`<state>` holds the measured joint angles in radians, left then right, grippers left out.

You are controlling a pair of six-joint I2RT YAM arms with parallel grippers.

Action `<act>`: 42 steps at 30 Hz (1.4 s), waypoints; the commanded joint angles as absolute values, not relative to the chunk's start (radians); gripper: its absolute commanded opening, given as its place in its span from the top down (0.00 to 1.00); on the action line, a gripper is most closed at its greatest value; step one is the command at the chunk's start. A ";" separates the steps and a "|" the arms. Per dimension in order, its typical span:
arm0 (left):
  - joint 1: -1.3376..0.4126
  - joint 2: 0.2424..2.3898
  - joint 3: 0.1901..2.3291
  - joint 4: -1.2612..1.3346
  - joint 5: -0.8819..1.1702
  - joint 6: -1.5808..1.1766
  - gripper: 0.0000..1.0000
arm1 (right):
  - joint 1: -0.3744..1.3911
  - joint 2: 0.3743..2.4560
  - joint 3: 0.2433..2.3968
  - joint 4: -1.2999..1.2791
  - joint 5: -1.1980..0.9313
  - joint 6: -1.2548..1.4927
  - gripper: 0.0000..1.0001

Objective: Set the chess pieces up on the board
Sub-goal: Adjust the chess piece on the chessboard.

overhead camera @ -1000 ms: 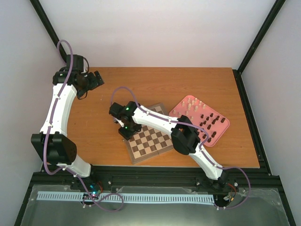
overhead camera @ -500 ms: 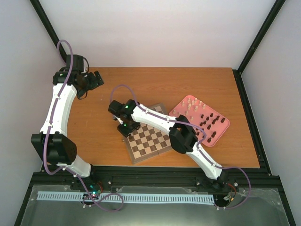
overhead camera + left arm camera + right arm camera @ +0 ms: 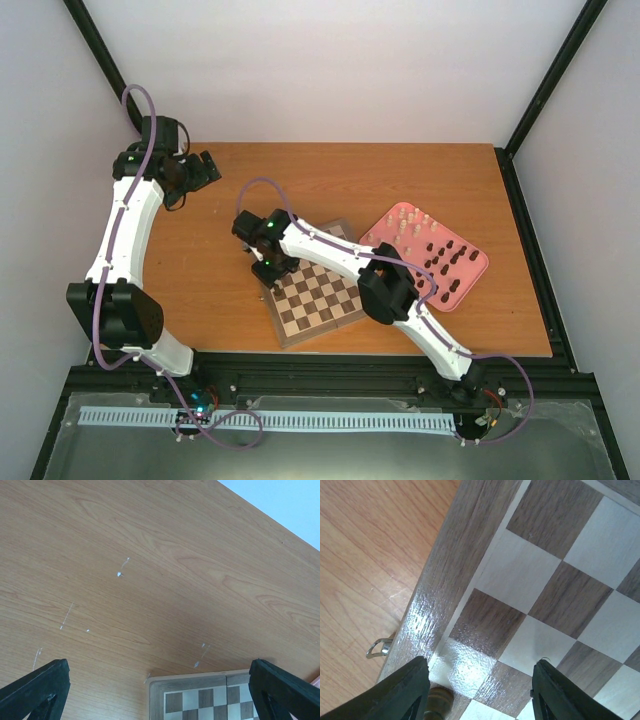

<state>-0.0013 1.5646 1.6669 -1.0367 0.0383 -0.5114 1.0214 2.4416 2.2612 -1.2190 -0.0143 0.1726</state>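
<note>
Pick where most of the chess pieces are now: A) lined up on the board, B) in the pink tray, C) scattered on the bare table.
B: the top view shows the dark and cream chess pieces clustered in the pink tray, beside the board.

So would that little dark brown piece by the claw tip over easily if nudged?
Probably: the dark brown piece looks much narrower than one square, so a sideways nudge from the right claw could topple it. Being so small, it is likely light. The board looks glossy, so it might slide first.

Orange-brown wooden table enclosed by plain white walls.
</note>
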 commanded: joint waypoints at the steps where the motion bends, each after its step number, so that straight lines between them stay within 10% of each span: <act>1: -0.008 1.570 1.684 -1.037 0.030 -0.497 0.00 | 1.014 2.462 2.289 -1.237 0.006 0.175 0.43; 42: -0.007 1.611 1.719 -1.046 0.015 -0.496 0.00 | 0.994 2.495 2.293 -1.255 -0.036 0.136 0.40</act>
